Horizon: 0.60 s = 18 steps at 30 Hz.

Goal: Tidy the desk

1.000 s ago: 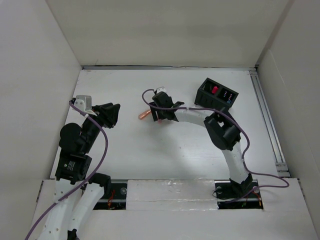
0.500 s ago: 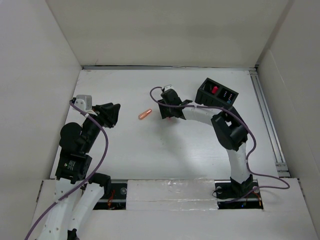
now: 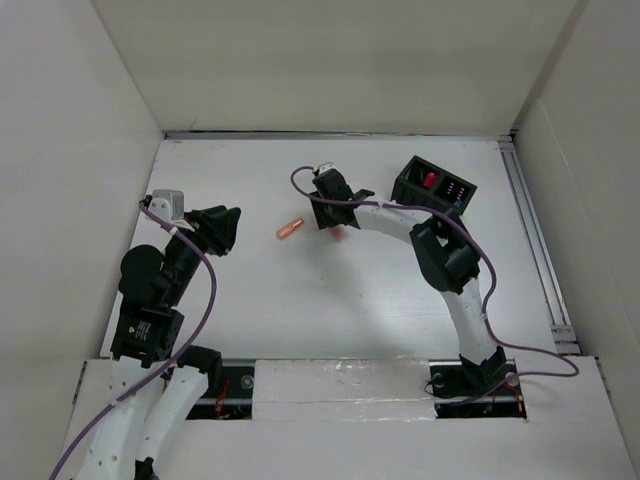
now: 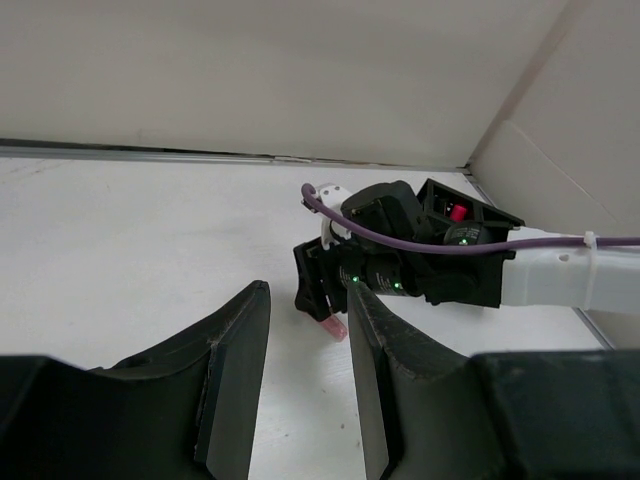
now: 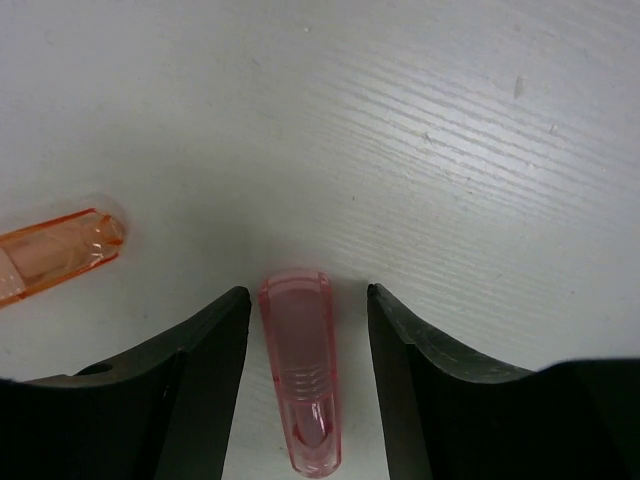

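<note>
The white desk point(image 3: 300, 310) holds two small translucent caps. A pink cap point(image 5: 300, 380) lies between the fingers of my right gripper point(image 5: 305, 300), with a gap on each side; the jaws are open and do not touch it. It also shows in the top view point(image 3: 338, 237) and the left wrist view point(image 4: 335, 326). An orange cap point(image 3: 290, 228) lies just left of it, also at the left edge of the right wrist view point(image 5: 55, 255). My right gripper point(image 3: 328, 215) points down at mid-desk. My left gripper point(image 3: 225, 228) is open and empty at the left, its fingers point(image 4: 240, 370) apart.
A black organizer box point(image 3: 433, 188) with a red item and a blue item inside stands at the back right, also in the left wrist view point(image 4: 465, 210). White wall panels enclose the desk. A metal rail point(image 3: 535, 240) runs along the right edge.
My right gripper swung right, away from the orange cap, then back a little left; it now straddles the pink cap. The left arm has not moved.
</note>
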Available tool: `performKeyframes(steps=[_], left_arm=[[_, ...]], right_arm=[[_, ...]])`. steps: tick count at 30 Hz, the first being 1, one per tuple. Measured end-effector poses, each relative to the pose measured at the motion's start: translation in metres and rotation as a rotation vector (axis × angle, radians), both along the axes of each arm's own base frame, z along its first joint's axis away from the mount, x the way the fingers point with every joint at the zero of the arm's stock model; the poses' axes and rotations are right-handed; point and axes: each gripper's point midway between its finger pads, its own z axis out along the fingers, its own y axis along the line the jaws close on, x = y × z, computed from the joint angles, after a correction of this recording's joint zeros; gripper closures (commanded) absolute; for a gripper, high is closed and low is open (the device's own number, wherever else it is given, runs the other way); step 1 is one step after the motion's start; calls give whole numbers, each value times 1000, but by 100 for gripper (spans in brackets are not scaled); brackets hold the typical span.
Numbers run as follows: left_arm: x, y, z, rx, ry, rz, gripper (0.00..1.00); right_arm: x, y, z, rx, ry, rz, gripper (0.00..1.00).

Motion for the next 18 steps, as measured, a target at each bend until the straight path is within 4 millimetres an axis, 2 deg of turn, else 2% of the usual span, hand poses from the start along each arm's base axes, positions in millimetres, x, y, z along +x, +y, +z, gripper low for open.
performKeyframes(steps=[4, 5, 8, 13, 16, 18], left_arm=[[0, 0, 0, 0, 0, 0, 67], [0, 0, 0, 0, 0, 0, 67], [0, 0, 0, 0, 0, 0, 67], [0, 0, 0, 0, 0, 0, 67], [0, 0, 0, -1, -1, 0, 67], [0, 0, 0, 0, -1, 0, 67]], right_arm=[[-3, -2, -6, -13, 21, 2, 47], [-3, -2, -6, -15, 23, 2, 56], [-3, -1, -5, -20, 29, 6, 73], [-4, -2, -4, 2, 17, 1, 81], [-17, -15, 8, 38, 18, -9, 82], [-19, -29, 33, 78, -11, -33, 82]])
